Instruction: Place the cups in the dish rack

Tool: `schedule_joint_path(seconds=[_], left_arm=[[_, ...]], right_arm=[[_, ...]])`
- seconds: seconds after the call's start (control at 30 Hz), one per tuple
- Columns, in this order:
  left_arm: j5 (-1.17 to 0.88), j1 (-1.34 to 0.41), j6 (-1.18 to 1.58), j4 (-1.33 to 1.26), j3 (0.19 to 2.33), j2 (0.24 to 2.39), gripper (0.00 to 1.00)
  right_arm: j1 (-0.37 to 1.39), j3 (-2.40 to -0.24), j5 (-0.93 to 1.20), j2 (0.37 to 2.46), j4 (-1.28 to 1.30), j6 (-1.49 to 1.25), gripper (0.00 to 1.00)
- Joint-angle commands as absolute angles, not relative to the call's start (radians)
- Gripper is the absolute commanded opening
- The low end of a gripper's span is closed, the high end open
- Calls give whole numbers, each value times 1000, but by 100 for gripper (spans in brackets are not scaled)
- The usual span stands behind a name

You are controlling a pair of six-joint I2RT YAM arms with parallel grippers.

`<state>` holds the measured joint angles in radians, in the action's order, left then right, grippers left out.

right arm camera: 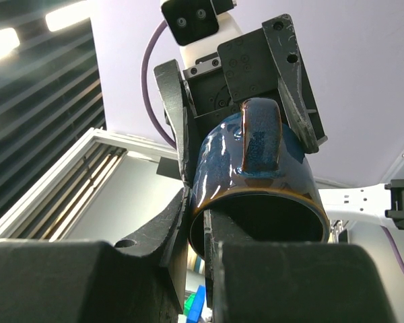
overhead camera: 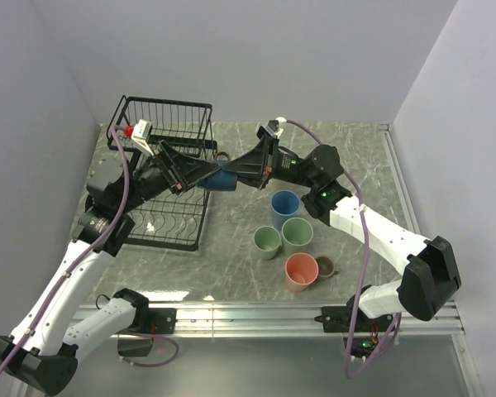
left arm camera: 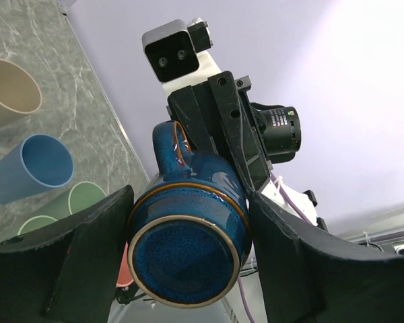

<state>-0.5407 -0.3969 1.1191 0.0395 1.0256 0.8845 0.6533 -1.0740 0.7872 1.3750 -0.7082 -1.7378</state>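
Grey marbled tabletop (overhead camera: pixel 231 265), boxed in by plain pale walls, carries your work. You have the dish rack (overhead camera: pixel 167 116) standing at the far left, its basket tier raised at the back and its slotted tier in front, partly covered by the left arm.

Item under inspection: the dark-blue mug (overhead camera: pixel 222 179). You find it held in the air above the table, just right of the rack, lying on its side between the two tools, which meet nose to nose.

Right gripper (overhead camera: pixel 241 171): its wrist view shows the fingers pressed on the mug's rim, one finger inside the mouth and one outside the wall, handle uppermost.

Left gripper (overhead camera: pixel 200 176): its wrist view shows the mug's base facing the camera with a finger at each side of the body. You can note only the right tool as gripping the mug.

Remaining cups, all upright and clustered right of centre near the right arm: the light-blue tumbler (overhead camera: pixel 284 207), two pale-green tumblers (overhead camera: pixel 267 241) (overhead camera: pixel 298 235), the salmon tumbler (overhead camera: pixel 302 270) and, touching it, a small mug (overhead camera: pixel 326 266). A beige tumbler (left arm camera: pixel 10 91) shows only in the left wrist view, beside the light-blue one.
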Motion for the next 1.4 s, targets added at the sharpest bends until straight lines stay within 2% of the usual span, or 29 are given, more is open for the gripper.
schedule_joint_path(seconds=[0.0, 0.07, 0.17, 0.23, 0.3, 0.43, 0.47, 0.5, 0.53, 0.67, 0.77, 0.83, 0.93, 1.07, 1.2, 1.37], left_arm=[[-586, -400, 1108, 18, 1062, 879, 75], [-583, -400, 1109, 18, 1058, 876, 81], [-583, -400, 1111, 23, 1063, 876, 84], [-578, -400, 1111, 26, 1063, 876, 83], [-574, -400, 1109, 34, 1063, 877, 77], [-563, -400, 1112, 29, 1057, 873, 52], [-561, -400, 1114, 34, 1057, 874, 41], [-557, -400, 1114, 34, 1058, 876, 37], [-554, -399, 1112, 35, 1061, 879, 27], [-512, -400, 1065, 122, 1123, 908, 14], [-473, -393, 941, 287, 1245, 974, 8], [-453, -373, 895, 357, 1340, 1028, 6], [-452, -304, 839, 437, 1440, 1089, 2], [-477, -215, 770, 486, 1544, 1166, 0], [-352, -193, 637, 659, 1786, 1328, 0], [-180, -193, 497, 791, 2035, 1524, 0]], right_arm=[[644, -1080, 735, 1356, -782, -1733, 0], [641, -1081, 736, 1359, -778, -1730, 0], [635, -1083, 733, 1362, -778, -1729, 0], [634, -1085, 733, 1370, -782, -1732, 0], [630, -1085, 732, 1377, -790, -1735, 0], [621, -1080, 733, 1384, -799, -1743, 0], [620, -1080, 736, 1387, -804, -1743, 0], [618, -1084, 742, 1391, -808, -1743, 0], [618, -1086, 752, 1393, -807, -1744, 0], [609, -1124, 808, 1410, -755, -1714, 1], [598, -1201, 833, 1402, -577, -1602, 50], [591, -1258, 833, 1391, -409, -1494, 58], [546, -1298, 821, 1365, -220, -1384, 62], [445, -1249, 799, 1267, -117, -1322, 62], [332, -1239, 827, 1218, 70, -1197, 62], [291, -1229, 830, 1158, 228, -1069, 61]])
